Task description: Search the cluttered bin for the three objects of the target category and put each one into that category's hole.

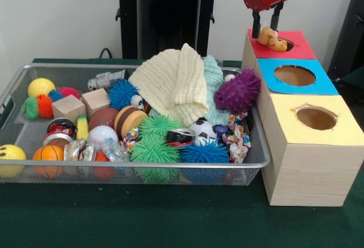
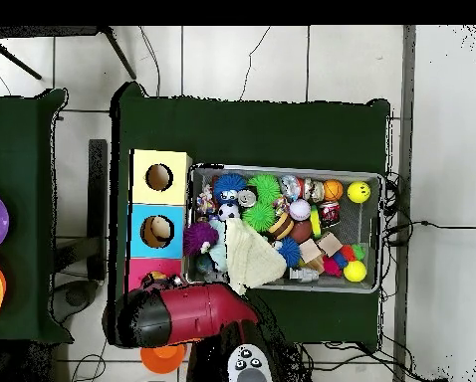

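My gripper (image 1: 266, 29) hangs over the far end of the pale wooden box (image 1: 307, 174). It is open around a small yellow and orange stuffed toy (image 1: 272, 38), its jaws on either side of the toy's yellow upper part. The toy's orange lower part sits at the mouth of the red-surround hole (image 1: 289, 45). In the overhead view my red arm (image 2: 187, 316) hides the gripper, the toy and most of the red surround (image 2: 142, 269). The wire mesh bin (image 1: 11, 86) stands beside the box, heaped with clutter. An orange black-striped ball shows in the bin.
The blue-surround hole (image 1: 294, 75) and the yellow-surround hole (image 1: 316, 117) lie nearer the camera on the box. A cream cloth (image 1: 173, 83), a purple puffer ball (image 1: 238, 90), green and blue puffers, balls and wooden blocks fill the bin (image 2: 287, 169).
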Tool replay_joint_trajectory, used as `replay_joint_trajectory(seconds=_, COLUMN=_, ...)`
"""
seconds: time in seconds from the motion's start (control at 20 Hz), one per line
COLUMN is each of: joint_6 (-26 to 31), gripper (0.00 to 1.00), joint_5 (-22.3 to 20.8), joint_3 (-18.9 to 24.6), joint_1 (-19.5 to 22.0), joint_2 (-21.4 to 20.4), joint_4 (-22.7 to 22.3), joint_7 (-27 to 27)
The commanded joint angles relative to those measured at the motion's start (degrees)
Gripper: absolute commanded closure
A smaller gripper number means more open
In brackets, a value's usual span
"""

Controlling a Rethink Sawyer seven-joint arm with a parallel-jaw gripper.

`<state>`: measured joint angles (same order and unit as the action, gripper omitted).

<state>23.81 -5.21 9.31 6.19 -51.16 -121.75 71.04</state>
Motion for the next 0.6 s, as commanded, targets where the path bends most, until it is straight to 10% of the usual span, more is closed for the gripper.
replay_joint_trajectory(seconds=0.05, joint_6=-4.8, gripper=0.00, joint_5=1.1, joint_3=-1.8, joint_1=0.7, joint_2=1.1, joint_4=3.0, joint_7=13.2)
replay_joint_trajectory(seconds=0.6, joint_6=-2.5, gripper=0.00, joint_5=3.0, joint_3=-0.8, joint_1=1.0, joint_2=1.3, joint_4=3.2, joint_7=12.9)
